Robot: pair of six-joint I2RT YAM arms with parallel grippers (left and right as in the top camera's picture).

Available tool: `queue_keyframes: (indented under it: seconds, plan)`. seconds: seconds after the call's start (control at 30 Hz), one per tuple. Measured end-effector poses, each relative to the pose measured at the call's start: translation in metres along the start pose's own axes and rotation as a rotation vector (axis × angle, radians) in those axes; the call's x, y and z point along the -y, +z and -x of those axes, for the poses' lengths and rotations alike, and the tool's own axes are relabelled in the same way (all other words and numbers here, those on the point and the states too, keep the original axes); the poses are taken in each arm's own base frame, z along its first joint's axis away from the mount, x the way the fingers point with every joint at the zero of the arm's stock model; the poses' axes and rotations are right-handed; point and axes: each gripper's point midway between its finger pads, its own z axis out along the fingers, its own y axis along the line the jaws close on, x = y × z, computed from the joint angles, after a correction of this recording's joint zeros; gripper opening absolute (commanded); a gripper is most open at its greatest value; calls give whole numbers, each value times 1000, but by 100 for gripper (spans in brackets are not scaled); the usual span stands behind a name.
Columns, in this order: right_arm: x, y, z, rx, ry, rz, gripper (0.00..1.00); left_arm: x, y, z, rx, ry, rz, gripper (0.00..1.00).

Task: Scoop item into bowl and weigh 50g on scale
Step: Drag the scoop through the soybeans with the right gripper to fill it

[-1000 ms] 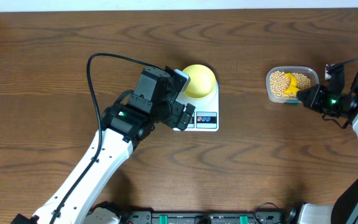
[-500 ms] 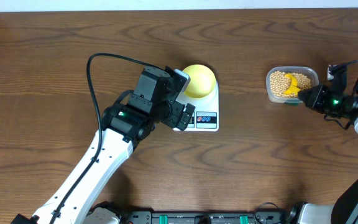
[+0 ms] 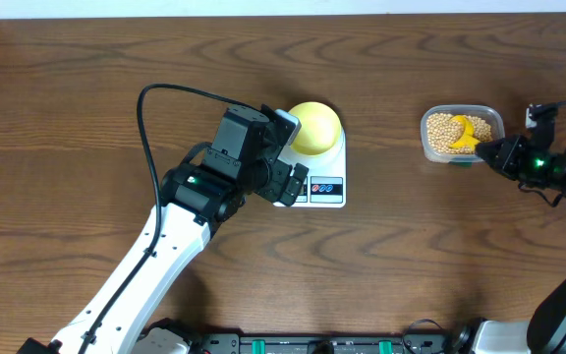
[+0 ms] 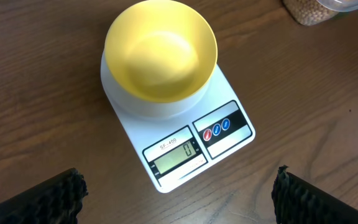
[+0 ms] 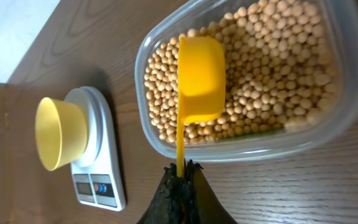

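The beans [image 5: 278, 62] are small, round, matte tan. I see them heaped in a clear plastic tub [image 5: 247, 152] with rounded corners, which sits toward the right end of the counter [image 3: 86, 88], nearer its far edge. A glossy yellow plastic scoop [image 5: 199, 74] lies on the beans with its cup down among them. Its thin, flat handle runs out over the tub's rim. My right claw [image 5: 180, 177] is pinched tight on the end of that handle, with its dark, rough pads meeting around it.

The bowl [image 4: 160, 50] is pale yellow, smooth and round, with nothing in it. It stands on the round platform of the scale [image 4: 185, 140], about midway along the counter and toward the far edge. The scale is flat white plastic. Its small grey display reads 0, the label above it says SF-400, and beside it are a red and two blue buttons.

My left claw [image 4: 178, 186] hangs over the scale's front corner, spread wide and holding nothing, and its black pads are dimpled.

The counter is dark brown wood with a strong wavy grain. A pale strip runs beyond its far edge.
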Motion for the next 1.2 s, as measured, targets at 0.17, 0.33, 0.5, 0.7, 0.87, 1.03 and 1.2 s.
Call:
queue_keyframes:
  seconds: [0.17, 0.33, 0.5, 0.7, 0.87, 1.03, 1.2]
  plan:
    - [0, 4, -2, -19, 43, 71, 1, 0, 0, 0, 0, 0, 0, 98]
    - [1, -3, -1, -7, 72, 109, 1, 0, 0, 0, 0, 0, 0, 98]
    - [10, -12, 2, 14, 111, 113, 1, 0, 0, 0, 0, 0, 0, 98]
    - [19, -20, 4, 35, 142, 107, 1, 0, 0, 0, 0, 0, 0, 98]
    - [24, -26, 6, 50, 178, 117, 1, 0, 0, 0, 0, 0, 0, 98]
    - [22, -35, 10, 72, 215, 172, 1, 0, 0, 0, 0, 0, 0, 98]
    - [17, -47, 14, 101, 243, 256, 1, 0, 0, 0, 0, 0, 0, 98]
